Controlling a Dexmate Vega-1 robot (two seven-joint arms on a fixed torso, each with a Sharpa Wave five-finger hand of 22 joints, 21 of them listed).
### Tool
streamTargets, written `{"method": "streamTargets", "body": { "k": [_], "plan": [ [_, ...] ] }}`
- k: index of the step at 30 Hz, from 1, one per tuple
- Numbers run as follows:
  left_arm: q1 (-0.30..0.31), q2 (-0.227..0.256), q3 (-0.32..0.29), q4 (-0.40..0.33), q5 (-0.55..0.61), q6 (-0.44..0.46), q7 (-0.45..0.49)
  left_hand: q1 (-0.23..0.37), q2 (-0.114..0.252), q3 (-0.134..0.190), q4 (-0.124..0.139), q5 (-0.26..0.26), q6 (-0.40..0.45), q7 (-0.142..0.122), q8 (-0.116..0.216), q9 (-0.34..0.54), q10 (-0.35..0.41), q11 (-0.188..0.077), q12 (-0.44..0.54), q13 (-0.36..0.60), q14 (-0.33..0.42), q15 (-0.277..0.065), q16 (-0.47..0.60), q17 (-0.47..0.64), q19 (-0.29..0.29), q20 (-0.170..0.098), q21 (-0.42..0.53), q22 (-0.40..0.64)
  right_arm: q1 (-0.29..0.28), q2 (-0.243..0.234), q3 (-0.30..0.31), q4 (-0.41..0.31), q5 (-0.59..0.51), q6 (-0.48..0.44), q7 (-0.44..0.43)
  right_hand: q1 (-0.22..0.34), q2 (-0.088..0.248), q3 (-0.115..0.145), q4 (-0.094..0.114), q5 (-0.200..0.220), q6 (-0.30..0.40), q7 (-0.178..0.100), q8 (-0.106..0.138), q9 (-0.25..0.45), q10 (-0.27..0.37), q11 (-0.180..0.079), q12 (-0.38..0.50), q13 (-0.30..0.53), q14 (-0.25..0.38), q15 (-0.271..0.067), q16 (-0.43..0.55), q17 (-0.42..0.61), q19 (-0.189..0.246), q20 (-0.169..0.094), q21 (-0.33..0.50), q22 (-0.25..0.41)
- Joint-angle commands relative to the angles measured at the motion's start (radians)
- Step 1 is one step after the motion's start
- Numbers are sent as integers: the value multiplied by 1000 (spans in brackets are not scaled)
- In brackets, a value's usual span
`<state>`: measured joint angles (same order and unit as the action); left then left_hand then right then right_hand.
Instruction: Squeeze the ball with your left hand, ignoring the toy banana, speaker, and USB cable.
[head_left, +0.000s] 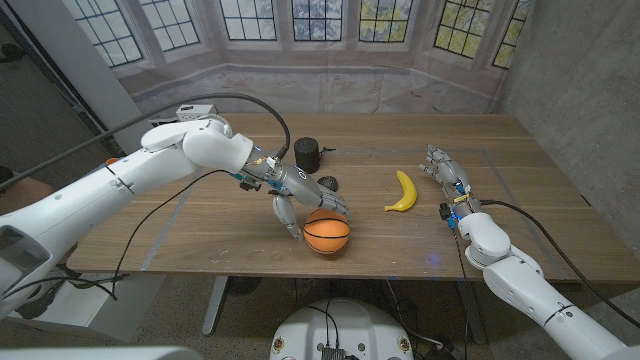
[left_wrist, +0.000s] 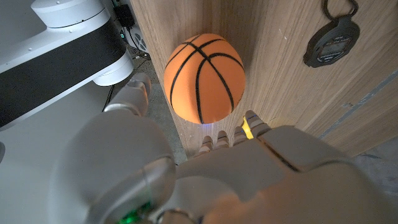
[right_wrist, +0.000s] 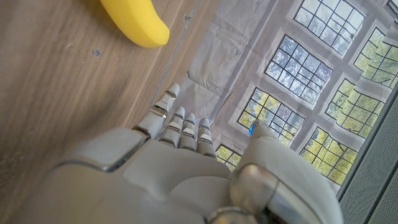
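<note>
The ball (head_left: 327, 234) is a small orange basketball with black seam lines, round and smooth, with no dent that can be made out; it sits on the wooden table (head_left: 200, 225) close to the near edge, roughly in the middle. In the left wrist view the ball (left_wrist: 204, 78) shows a curved seam crossing a straight one, and it lies just beyond the fingertips (left_wrist: 252, 119) of the left hand (left_wrist: 205, 168). From the head view the left hand (head_left: 305, 196) reaches over the ball from behind, its four fingers close together, with the thumb (head_left: 288, 219) down beside the ball's left side and the others over its top; whether they press on the ball or only hang close to it cannot be told. The right hand (head_left: 446, 172) is near the table's right side, well apart from the ball, with its fingers held straight and close together around nothing. The toy banana (head_left: 402, 192) lies between the two hands, nearer the right one. A dark round speaker (head_left: 307, 155) stands behind the left hand, and a small dark disc-shaped thing (head_left: 329, 183) lies on the table just beside it.
</note>
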<state>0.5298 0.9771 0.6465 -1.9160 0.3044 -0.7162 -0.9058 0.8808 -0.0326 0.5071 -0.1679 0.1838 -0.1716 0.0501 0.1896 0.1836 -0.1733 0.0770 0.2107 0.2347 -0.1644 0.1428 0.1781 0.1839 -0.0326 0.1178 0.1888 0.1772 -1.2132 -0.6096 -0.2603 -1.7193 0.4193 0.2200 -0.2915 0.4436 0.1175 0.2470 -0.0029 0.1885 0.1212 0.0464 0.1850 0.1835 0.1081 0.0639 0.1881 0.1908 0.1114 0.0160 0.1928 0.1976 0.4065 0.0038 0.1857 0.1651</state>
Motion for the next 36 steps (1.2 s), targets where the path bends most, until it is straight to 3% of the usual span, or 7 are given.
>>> {"method": "streamTargets", "body": {
  "k": [1, 36],
  "plan": [
    [20, -3, -7, 9, 44, -24, 44, 12, 2, -4, 0, -3, -117, 1, 5, 2, -104, -4, 3, 5, -43, 1, 4, 4, -6, -1, 0, 3, -8, 6, 0, 10, 3, 21, 12, -9, 1, 2, -7, 0, 0, -1, 4, 3, -1, 2, 4, 3, -3, 3, 7, 2, 2, 8, 5, 5],
    [21, -44, 23, 53, 120, -60, 99, 26, 6, -13, 5, -4, -90, -2, 19, 2, -87, -10, 17, 7, -36, -4, 12, 4, 2, -2, 8, 3, -16, 16, -2, 44, 12, 70, 43, -13, 2, 4, -12, 0, -1, -1, 5, 3, 0, 3, 6, 3, -3, 3, 7, 1, 4, 8, 6, 6]
  ]
}}
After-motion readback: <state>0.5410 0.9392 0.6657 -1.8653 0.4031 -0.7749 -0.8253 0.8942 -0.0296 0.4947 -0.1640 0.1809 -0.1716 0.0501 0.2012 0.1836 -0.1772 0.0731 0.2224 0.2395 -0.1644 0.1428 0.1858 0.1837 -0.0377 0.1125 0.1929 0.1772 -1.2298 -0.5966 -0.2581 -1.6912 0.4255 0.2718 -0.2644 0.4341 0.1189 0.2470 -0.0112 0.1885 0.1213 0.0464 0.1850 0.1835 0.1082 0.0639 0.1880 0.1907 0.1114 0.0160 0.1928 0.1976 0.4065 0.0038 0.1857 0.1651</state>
